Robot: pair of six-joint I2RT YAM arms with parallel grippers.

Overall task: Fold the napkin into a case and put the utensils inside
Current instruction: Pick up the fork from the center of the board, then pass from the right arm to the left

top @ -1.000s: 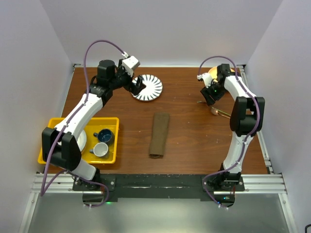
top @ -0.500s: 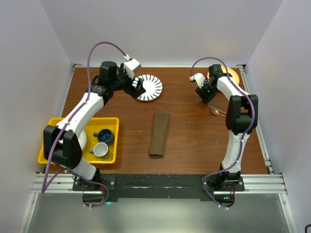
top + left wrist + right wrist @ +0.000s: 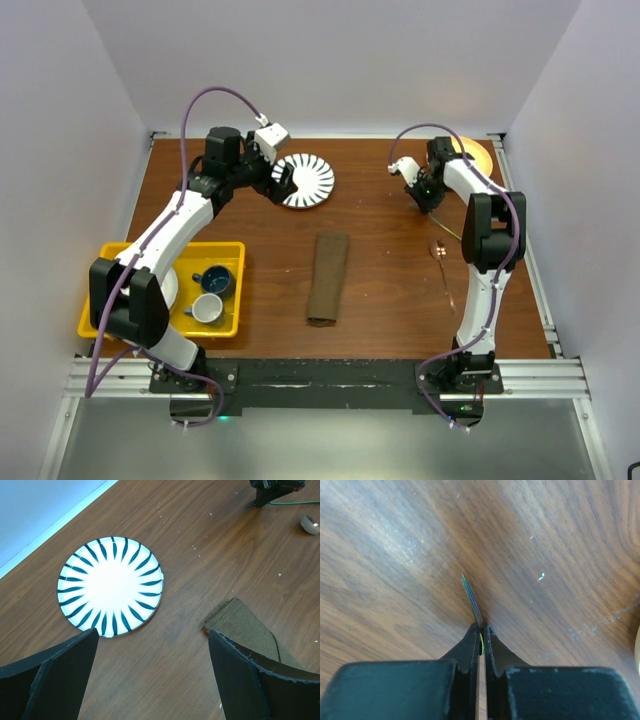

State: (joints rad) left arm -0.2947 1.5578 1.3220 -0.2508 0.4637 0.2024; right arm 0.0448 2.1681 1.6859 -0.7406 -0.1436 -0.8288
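Pinching the silvery-iridescent utensil (image 3: 471,597), the right gripper (image 3: 481,630) is clamping shut on the thin metal, with the tip poking out just ahead of its fingertips. I'm guessing the trick is lifting straight up before swinging toward the case (image 3: 327,278), which is lying well off to that hand's left and nearer the bases, so the piece isn't twisting in the grip. The left gripper (image 3: 150,667) is hanging wide open, with the striped plate (image 3: 110,586) just ahead of it.
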